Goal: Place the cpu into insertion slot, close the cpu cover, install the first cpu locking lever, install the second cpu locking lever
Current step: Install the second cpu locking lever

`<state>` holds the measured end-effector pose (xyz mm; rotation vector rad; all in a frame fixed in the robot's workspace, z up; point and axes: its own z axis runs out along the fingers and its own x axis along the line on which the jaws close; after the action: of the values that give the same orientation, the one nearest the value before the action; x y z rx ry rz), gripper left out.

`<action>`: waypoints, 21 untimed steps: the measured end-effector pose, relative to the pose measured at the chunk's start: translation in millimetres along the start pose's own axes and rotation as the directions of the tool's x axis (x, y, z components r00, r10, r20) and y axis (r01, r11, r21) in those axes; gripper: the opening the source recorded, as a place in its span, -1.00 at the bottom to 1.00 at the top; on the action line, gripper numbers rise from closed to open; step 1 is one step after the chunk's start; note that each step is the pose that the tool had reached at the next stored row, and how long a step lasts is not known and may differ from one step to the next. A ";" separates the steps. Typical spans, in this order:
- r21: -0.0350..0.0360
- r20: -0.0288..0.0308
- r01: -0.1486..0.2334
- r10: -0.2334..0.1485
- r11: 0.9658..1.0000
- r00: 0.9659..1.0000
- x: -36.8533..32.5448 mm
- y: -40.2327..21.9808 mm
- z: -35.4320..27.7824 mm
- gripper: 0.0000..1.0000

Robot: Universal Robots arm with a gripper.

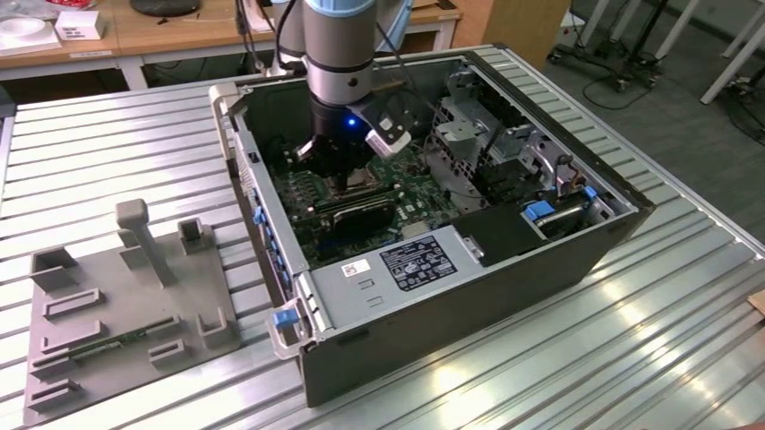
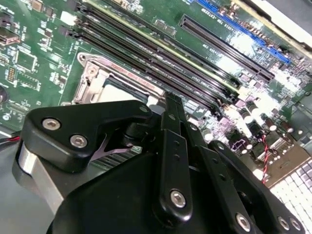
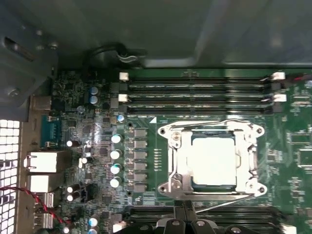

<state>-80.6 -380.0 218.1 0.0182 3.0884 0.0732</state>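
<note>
One cpu [image 3: 213, 160] seated under cpu cover [image 3: 171, 157], claw [image 1: 347, 185] above

Work surface: ribbed metal table [image 1: 622, 340], glare patches from overhead light
Behind: wooden desks [image 1: 179, 36] along the far edge
Floor: grey, wheeled stand legs [image 1: 622, 63] at the exterior view's right

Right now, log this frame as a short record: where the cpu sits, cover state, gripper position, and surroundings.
cpu: seated in the insertion slot, pale face showing
cpu cover: closed, framing the chip
gripper: low inside the computer case, above the socket area
nearby: memory slots beside the socket
outside case: grey fixture tray on the table, the exterior view's left
</note>
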 end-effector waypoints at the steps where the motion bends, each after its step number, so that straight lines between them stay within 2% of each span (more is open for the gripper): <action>1: 0.000 0.002 0.000 0.000 1.000 1.000 0.7 -0.2 1.2 -0.79; 5: -0.001 0.008 0.000 0.000 1.000 1.000 2.7 -0.9 4.8 -0.79; 9: -0.003 0.008 0.000 0.000 1.000 1.000 2.7 -0.9 5.1 -0.79; 13: -0.009 0.008 0.000 0.000 1.000 1.000 3.4 -2.6 5.5 -0.79; 21: -0.009 0.009 0.000 0.000 1.000 1.000 4.9 -4.1 6.9 -0.79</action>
<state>-85.2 -383.7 210.7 0.0181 3.0795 0.0869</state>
